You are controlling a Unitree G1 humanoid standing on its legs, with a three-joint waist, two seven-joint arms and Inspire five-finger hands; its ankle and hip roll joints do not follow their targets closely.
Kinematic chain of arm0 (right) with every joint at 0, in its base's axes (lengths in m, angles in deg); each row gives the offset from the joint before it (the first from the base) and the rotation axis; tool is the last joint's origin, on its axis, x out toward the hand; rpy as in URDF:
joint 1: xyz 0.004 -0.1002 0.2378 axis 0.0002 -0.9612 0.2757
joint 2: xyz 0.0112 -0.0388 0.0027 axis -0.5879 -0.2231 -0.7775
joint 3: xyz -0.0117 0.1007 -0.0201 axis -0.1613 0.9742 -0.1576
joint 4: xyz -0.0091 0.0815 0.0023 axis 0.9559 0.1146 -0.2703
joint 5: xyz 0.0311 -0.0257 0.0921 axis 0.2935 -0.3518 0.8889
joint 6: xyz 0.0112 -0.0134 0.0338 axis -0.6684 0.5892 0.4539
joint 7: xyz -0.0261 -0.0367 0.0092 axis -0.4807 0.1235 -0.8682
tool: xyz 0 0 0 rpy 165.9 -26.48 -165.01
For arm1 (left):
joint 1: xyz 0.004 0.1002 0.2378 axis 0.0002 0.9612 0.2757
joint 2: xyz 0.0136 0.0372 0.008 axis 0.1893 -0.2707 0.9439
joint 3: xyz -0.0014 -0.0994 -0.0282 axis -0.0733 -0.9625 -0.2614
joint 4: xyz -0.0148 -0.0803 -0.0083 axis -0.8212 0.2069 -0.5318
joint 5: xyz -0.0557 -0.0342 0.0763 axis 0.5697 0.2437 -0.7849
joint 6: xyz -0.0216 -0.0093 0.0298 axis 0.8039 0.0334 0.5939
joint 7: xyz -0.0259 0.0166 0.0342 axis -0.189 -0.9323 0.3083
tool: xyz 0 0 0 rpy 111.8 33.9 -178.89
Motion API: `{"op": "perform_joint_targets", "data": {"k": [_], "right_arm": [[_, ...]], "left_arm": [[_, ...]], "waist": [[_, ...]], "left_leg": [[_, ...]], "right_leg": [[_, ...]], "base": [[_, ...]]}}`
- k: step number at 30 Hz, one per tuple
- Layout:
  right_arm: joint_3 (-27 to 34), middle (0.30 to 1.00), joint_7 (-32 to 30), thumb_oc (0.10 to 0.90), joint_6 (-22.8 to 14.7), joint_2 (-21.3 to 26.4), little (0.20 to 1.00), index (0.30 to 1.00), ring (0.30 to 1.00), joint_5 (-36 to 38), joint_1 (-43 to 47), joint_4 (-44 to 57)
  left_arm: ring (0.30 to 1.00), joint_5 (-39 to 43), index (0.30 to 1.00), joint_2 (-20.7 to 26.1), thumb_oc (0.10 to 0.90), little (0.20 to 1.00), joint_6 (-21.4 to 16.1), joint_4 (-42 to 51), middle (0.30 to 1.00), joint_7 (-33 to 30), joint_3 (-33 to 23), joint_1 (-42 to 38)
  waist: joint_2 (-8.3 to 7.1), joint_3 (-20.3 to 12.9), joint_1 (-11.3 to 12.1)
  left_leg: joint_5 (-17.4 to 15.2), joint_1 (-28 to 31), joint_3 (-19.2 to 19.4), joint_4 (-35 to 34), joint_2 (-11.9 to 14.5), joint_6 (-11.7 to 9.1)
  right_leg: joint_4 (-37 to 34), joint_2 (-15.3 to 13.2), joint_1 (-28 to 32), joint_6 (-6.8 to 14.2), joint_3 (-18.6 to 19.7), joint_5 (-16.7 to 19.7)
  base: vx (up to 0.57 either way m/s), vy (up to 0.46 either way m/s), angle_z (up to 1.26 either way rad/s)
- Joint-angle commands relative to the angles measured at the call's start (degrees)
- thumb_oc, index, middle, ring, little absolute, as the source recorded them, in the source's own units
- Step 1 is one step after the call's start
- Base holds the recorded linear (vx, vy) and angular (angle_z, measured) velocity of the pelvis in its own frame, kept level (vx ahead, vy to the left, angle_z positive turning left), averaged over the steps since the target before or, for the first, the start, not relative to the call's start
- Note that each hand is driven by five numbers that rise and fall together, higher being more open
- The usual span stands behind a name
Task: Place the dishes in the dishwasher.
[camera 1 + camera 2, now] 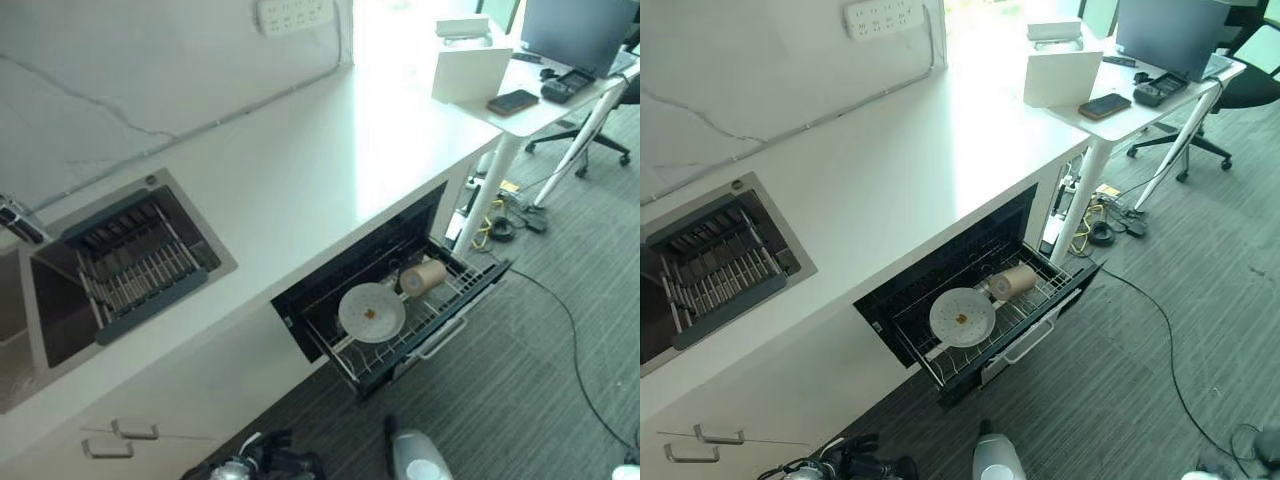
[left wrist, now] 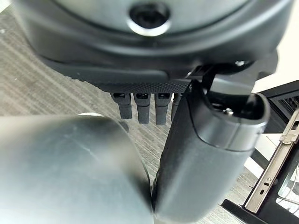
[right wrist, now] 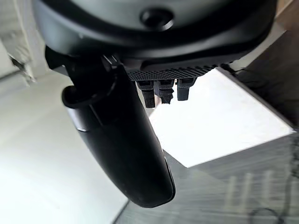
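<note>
Under the white counter (image 1: 330, 150) the dishwasher drawer (image 1: 441, 339) stands pulled out. A round white plate (image 1: 371, 312) leans in its wire rack, and a tan cup (image 1: 424, 277) lies on its side just behind the plate. My left hand (image 2: 210, 154) hangs low over the grey carpet, near the drawer's metal rail (image 2: 279, 159); its fingers are straight and it holds nothing. In the right wrist view my right hand (image 3: 122, 140) is also open and empty, with its thumb stretched out.
A sink (image 1: 55, 310) with a dark drain rack (image 1: 135, 265) is set into the counter at the left. At the right stands a white desk (image 1: 530, 118) bearing a phone (image 1: 513, 101), with an office chair (image 1: 600, 140) behind. Cables (image 1: 500, 225) lie on the carpet by the desk leg.
</note>
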Motion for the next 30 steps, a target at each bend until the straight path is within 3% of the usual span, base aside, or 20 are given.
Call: {"op": "perform_joint_targets", "data": {"k": [1, 7, 10, 17, 22, 26, 28, 30], "right_arm": [[-1.3, 0.900, 1.5, 0.800, -6.6, 3.3, 0.900, 0.900, 0.900, -3.0, 5.8, 6.8], [-9.1, 0.900, 6.3, 0.800, -4.7, 3.3, 0.900, 0.900, 0.900, -8.7, 7.7, 5.5], [-15.5, 0.900, 11.8, 0.800, -4.7, 5.3, 0.900, 0.900, 0.900, -13.1, 10.4, 5.1], [-25.3, 0.900, 15.1, 0.800, -6.0, 7.3, 0.900, 0.900, 0.900, -13.7, 16.6, 8.7], [-29.6, 0.900, 13.9, 0.800, -7.8, 9.0, 0.900, 0.900, 0.900, -13.3, 22.3, 12.2], [-31.4, 0.900, 12.6, 0.800, -8.9, 10.8, 0.900, 0.900, 0.900, -12.3, 27.0, 15.8], [-31.8, 0.900, 13.0, 0.800, -11.4, 12.0, 0.900, 0.900, 0.900, -12.1, 30.6, 17.9], [-32.1, 0.900, 14.5, 0.800, -12.0, 12.7, 0.900, 0.900, 0.900, -12.6, 33.2, 19.0]], "left_arm": [[0.900, 1.6, 0.900, 2.1, 0.800, 0.900, -1.6, 2.8, 0.900, -0.2, -0.5, -1.1], [0.900, -1.2, 0.900, 3.4, 0.800, 0.900, -3.3, 7.1, 0.900, -0.5, 0.7, -0.1], [0.900, -1.0, 0.900, 3.5, 0.800, 0.900, -4.4, 9.9, 0.900, -0.1, 2.3, 1.2], [0.900, -1.2, 0.900, 4.0, 0.800, 0.900, -9.8, 14.1, 0.900, -1.0, 4.9, 2.8], [0.900, -4.6, 0.900, 5.1, 0.800, 0.900, -11.2, 17.3, 0.900, -2.5, 7.4, 3.3], [0.900, -6.9, 0.900, 6.7, 0.800, 0.900, -12.2, 19.8, 0.900, -4.3, 8.4, 3.5], [0.900, -8.3, 0.900, 7.9, 0.800, 0.900, -11.5, 21.8, 0.900, -5.5, 8.7, 3.8], [0.900, -11.4, 0.900, 8.8, 0.800, 0.900, -10.8, 22.6, 0.900, -5.2, 9.0, 3.8]], "waist": [[-0.30, 3.5, 1.4], [2.60, 6.6, 3.1], [5.09, 8.1, 4.8], [7.26, 11.0, 7.9], [7.11, 12.4, 11.1], [6.01, 13.1, 13.9], [5.01, 13.1, 15.8], [4.14, 13.1, 16.8]], "left_leg": [[-8.3, 2.2, -1.6, 6.3, 1.1, 1.3], [-6.9, 0.0, -3.2, 6.3, -0.3, 1.6], [-5.8, -1.2, -4.3, 6.3, -1.4, 1.5], [-3.2, -4.9, -4.6, 6.3, -1.2, 1.0], [-1.6, -8.7, -5.1, 6.3, -0.5, 0.6], [-0.6, -12.0, -5.6, 6.3, -0.2, 0.9], [0.2, -14.5, -6.1, 6.3, -0.5, 1.5], [-0.6, -14.7, -6.5, 6.3, -1.1, 1.4]], "right_leg": [[1.6, -1.3, 4.3, 1.3, 0.8, -6.2], [5.1, -2.3, 3.3, 0.4, -1.9, -8.7], [8.7, -3.3, 2.3, -0.3, -3.3, -11.1], [14.2, -4.7, -1.6, -1.4, -5.5, -13.8], [17.1, -5.0, -5.1, -1.6, -7.4, -14.3], [19.7, -5.6, -8.7, -1.8, -8.7, -14.5], [21.8, -6.2, -11.3, -2.1, -9.2, -14.5], [23.4, -6.6, -11.8, -1.7, -8.6, -16.3]], "base": [[0.00, 0.004, 0.43], [0.00, 0.030, 0.32], [0.08, 0.081, 0.48], [0.00, 0.053, 0.45], [-0.06, -0.006, 0.26], [-0.08, -0.065, 0.32], [-0.02, -0.073, 0.22], [0.07, -0.039, 0.14]]}}
